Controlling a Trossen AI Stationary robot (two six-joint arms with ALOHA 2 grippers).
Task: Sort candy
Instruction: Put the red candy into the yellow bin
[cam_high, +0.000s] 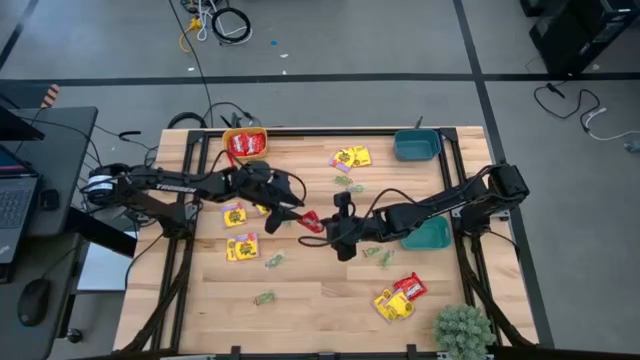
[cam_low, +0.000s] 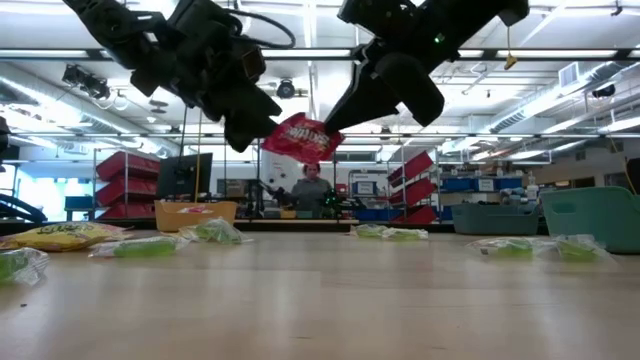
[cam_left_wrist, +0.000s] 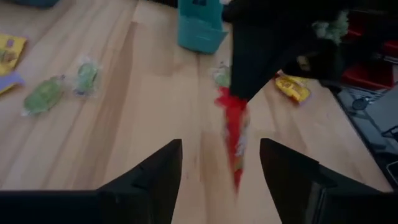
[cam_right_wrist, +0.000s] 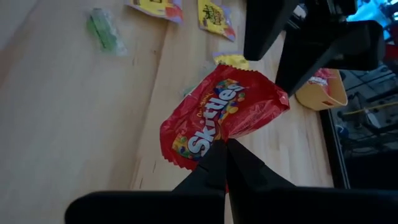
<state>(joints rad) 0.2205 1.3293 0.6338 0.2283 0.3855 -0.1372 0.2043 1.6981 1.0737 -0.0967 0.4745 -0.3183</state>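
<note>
Shelving with red bins and a seated person (cam_low: 312, 187) are seen in the room beyond the wooden table (cam_high: 310, 290). "Skittles" can be read in white on the red packet (cam_right_wrist: 219, 114), which is held in the air over the table's middle, clear of the wood. It is pinched by one edge between the closed fingers of the right gripper (cam_high: 327, 228). The left gripper (cam_high: 296, 214) is stationed just beside the packet, its fingers (cam_left_wrist: 149, 177) spread wide on either side of it and not touching it. Yellow packets (cam_high: 351, 157) lie near the far edge, more yellow ones (cam_high: 241, 247) below the left arm, and a red and yellow cluster (cam_high: 400, 297) near the front right; their print cannot be read. Pale green packets (cam_high: 264, 297) are scattered between them. An orange bowl (cam_high: 245, 143) holding red packets sits at the far left, a teal bowl (cam_high: 417, 146) at the far right, and another teal bowl (cam_high: 432, 236) is partly covered by the right arm. A green plant (cam_high: 463, 330) stands at the front right corner.
</note>
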